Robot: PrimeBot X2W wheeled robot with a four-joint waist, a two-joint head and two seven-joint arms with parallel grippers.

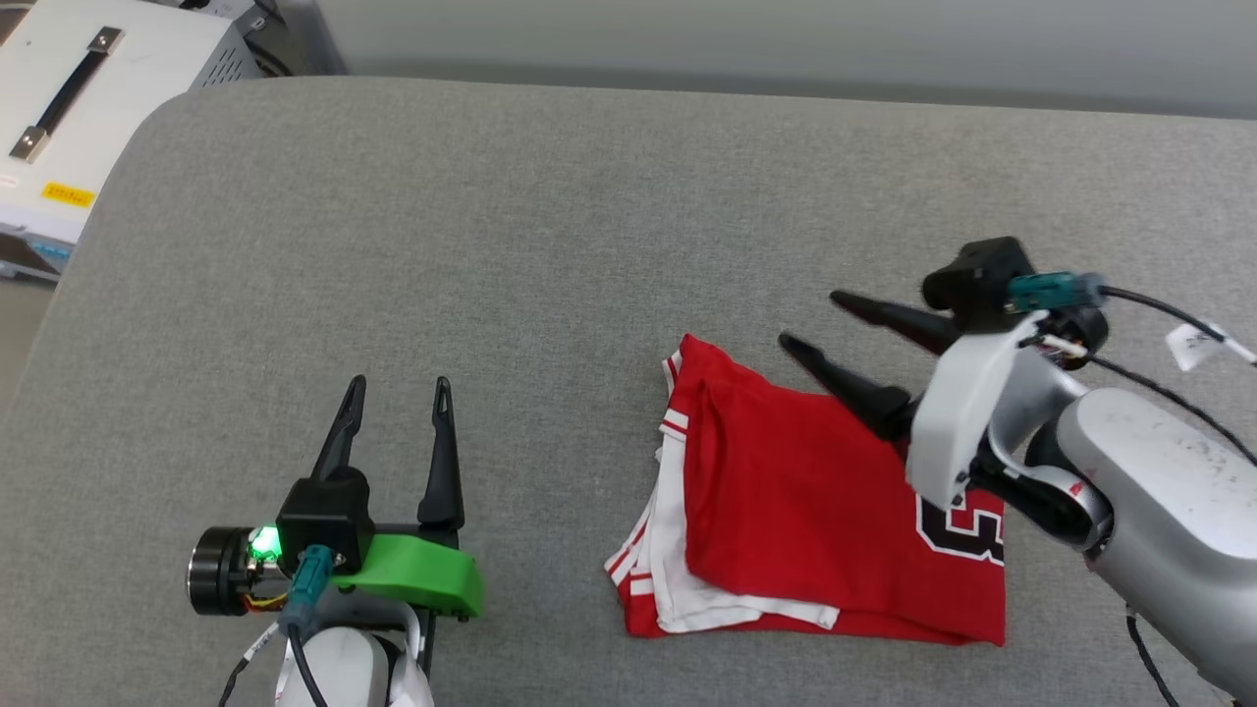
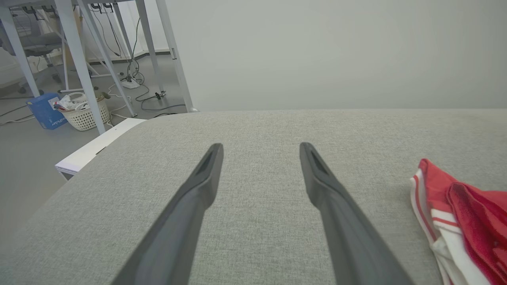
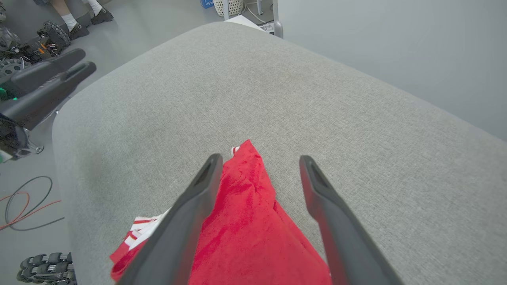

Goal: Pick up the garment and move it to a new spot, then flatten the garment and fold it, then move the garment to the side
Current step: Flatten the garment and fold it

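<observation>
The garment (image 1: 805, 501) lies folded into a rough rectangle on the grey padded table (image 1: 491, 226), right of centre. It is red, with white sleeve layers and striped trim at its left edge and part of a black numeral at its right. My right gripper (image 1: 811, 319) hovers open over the garment's far right edge, nothing between its fingers. In the right wrist view the red cloth (image 3: 245, 221) lies under the open right gripper (image 3: 257, 158). My left gripper (image 1: 399, 383) stands open over bare table at the lower left, well clear of the garment (image 2: 467, 213).
A white equipment case (image 1: 69, 108) with a black handle stands beyond the table's far left corner. Beside the table are a wicker basket (image 2: 83, 114), a blue box (image 2: 43, 113), floor cables (image 3: 23, 206) and a person's feet (image 3: 95, 16). A pale wall rises behind.
</observation>
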